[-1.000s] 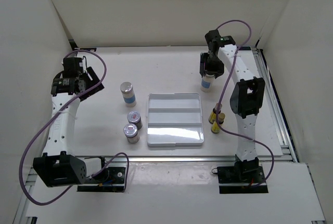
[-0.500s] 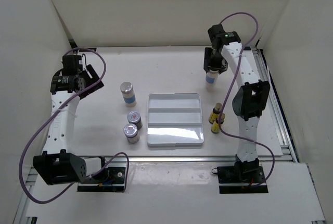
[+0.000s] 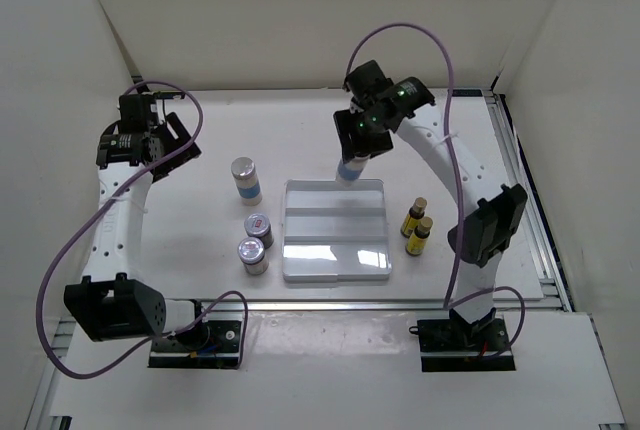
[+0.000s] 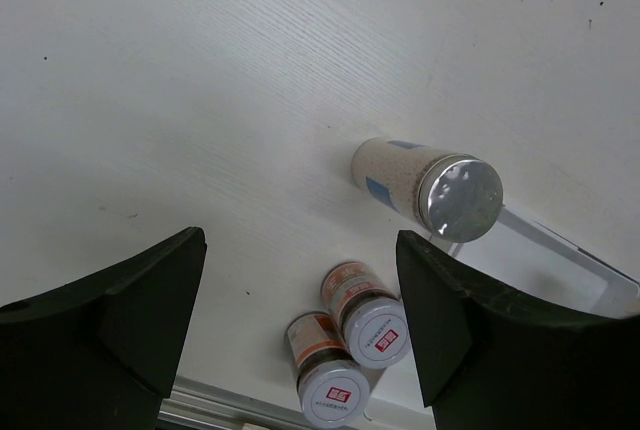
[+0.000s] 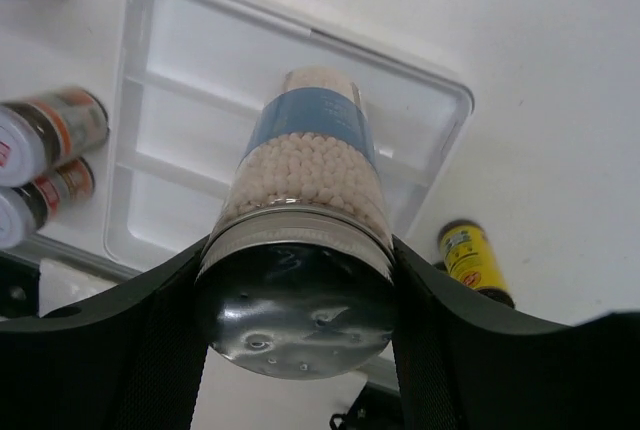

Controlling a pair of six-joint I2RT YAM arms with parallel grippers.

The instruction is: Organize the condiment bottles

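Writing: we read no words anywhere. The jars (image 4: 365, 315) carry a small red mark on each pale lid and orange-and-white labels, with print too small to make out. The held shaker (image 5: 305, 150) has a plain blue band over white pellets. The yellow bottles (image 3: 412, 217) have labels that we cannot read.
Right jaws: clenched on the held shaker just under its silver cap.
Held shaker: tilted, in the air at the far edge of the tray (image 3: 335, 268), near the middle of that edge. Its base does not touch the tray.
Left jaws: released and holding nothing, above the far left of the bench (image 3: 300, 120).
Second shaker (image 3: 245, 180): it stands on the bench left of the tray, apart from it.
Jars, place: side by side on the bench, just left of the tray's near half.
Yellow bottles, place: they stand together on the bench right of the tray.
Change: a second ago the right jaws were at a shaker standing on the far right of the bench. Now that shaker is at the tray. The left arm has hardly moved.
Top view only: both arms and all six bottles at once.
Left wrist only: the second shaker's dimpled cap.
Right wrist only: the pellets in the held shaker.
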